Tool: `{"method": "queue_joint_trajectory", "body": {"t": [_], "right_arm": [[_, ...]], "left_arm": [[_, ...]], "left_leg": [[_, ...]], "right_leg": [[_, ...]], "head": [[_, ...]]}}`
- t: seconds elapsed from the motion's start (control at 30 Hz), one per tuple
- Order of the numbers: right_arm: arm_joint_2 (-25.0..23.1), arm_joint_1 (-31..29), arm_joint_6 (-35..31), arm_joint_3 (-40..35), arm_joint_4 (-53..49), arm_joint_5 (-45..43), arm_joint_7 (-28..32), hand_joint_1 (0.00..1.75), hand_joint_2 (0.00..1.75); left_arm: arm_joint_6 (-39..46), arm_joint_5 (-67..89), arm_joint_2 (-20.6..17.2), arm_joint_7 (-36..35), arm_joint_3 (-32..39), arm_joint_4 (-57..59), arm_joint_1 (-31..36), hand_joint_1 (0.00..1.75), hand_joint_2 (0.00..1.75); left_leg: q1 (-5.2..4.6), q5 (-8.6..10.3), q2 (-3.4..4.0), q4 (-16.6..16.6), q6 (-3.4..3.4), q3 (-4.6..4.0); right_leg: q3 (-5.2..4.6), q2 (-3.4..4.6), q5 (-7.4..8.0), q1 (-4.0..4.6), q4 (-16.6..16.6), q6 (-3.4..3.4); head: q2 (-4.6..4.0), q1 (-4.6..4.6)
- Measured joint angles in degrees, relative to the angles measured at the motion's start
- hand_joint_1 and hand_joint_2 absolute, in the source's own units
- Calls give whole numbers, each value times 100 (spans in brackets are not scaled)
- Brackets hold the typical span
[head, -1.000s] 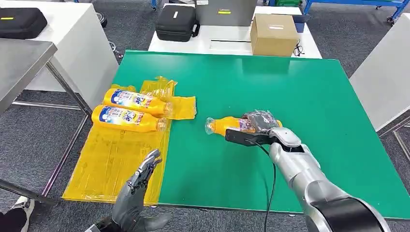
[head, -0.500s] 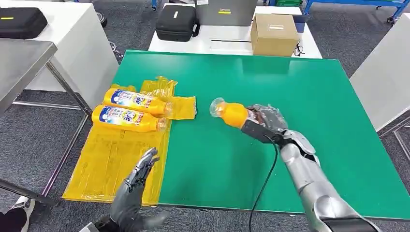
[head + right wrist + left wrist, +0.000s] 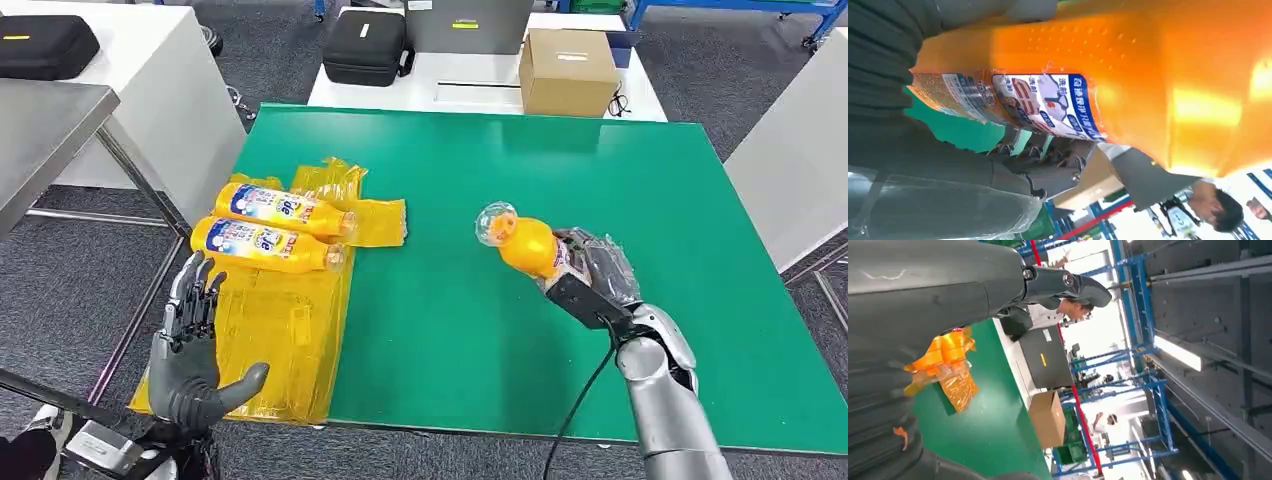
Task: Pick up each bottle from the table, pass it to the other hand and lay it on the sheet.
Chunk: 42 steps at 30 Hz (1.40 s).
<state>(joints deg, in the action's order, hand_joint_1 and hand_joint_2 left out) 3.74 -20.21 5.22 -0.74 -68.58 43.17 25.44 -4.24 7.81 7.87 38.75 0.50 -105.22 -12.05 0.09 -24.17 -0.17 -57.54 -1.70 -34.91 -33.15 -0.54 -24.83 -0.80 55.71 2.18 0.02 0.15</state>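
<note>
The grey left hand [image 3: 194, 352] is raised over the near corner of the crinkled yellow plastic sheet [image 3: 255, 325], palm facing forward, fingers spread wide and holding nothing. Two orange plastic bottles with blue-and-white labels [image 3: 270, 228] lie side by side on the sheet's far part. Over the green table [image 3: 560, 170], the right hand [image 3: 592, 278] grips a third orange bottle [image 3: 524, 243], lifted clear, clear cap tilted up and away.
</note>
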Motion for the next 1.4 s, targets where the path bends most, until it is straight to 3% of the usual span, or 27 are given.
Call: {"method": "queue_joint_trajectory", "body": {"t": [0.37, 0.83, 1.0, 1.4], "right_arm": [[-42, 862, 79, 70, -1144, 330, -291, 173, 175], [-142, 2155, 737, -529, -2746, 979, -122, 171, 175], [-173, 2173, 1079, -866, -2811, 730, 218, 173, 175], [-201, 1970, 1346, -1534, -2868, 282, 448, 175, 175]], "left_arm": [[-448, -166, 44, 0, 678, 96, 430, 0, 175], [-1307, 186, 144, -101, 662, 457, 663, 0, 175], [-1657, 479, 133, -514, 384, 698, 846, 0, 175], [-1832, 446, 85, -627, -321, 1349, 1121, 0, 175]], "left_leg": [[0, -1, -2, 0, 0, -1], [0, -3, -1, 1, 1, -3], [-1, -3, 0, 1, 1, -1], [0, -2, 0, 1, 1, -2]], "right_leg": [[-1, 0, 0, 0, 0, 0], [-4, 0, -3, 0, -1, -3], [-1, 1, -3, -1, -1, -3], [-2, 1, -2, 0, 0, -2]], "head": [[0, 0], [0, 0], [0, 4], [0, 0]]}}
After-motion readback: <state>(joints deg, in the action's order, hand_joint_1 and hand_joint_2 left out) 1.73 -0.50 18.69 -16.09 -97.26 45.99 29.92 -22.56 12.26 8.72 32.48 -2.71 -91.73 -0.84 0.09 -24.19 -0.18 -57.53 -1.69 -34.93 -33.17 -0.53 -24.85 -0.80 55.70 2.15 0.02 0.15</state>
